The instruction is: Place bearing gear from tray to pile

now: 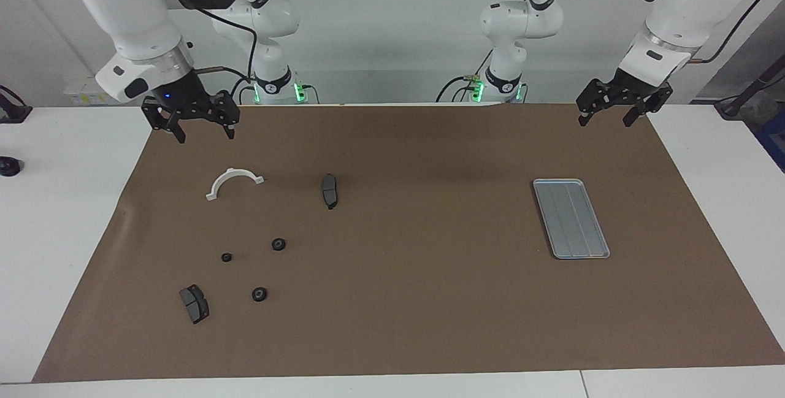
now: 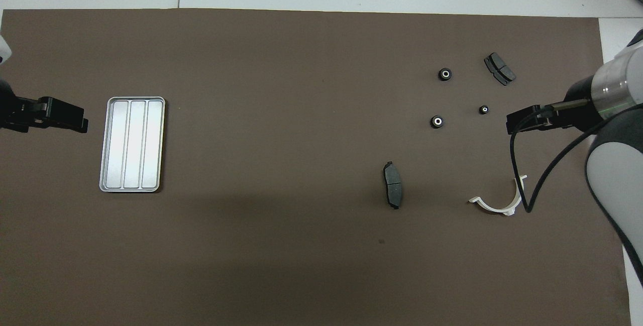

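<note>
The tray (image 1: 571, 218) lies bare; three gears (image 1: 278, 244) sit well apart from it. Right claw (image 1: 197, 130) and left claw (image 1: 610, 117) hang apart, empty.

The right gripper (image 1: 197, 129) hangs in the air with its jaws spread, fingers pointing down, over the right arm's end of the desk, about midway between front and back. Its white forearm slants down to it from above that end, wrist bent so the gripper faces the desk. The left gripper (image 1: 607, 114) hangs likewise over the left arm's end of the desk, about midway between front and back, jaws apart and empty, fingers down, its forearm sloping in from that side.
</note>
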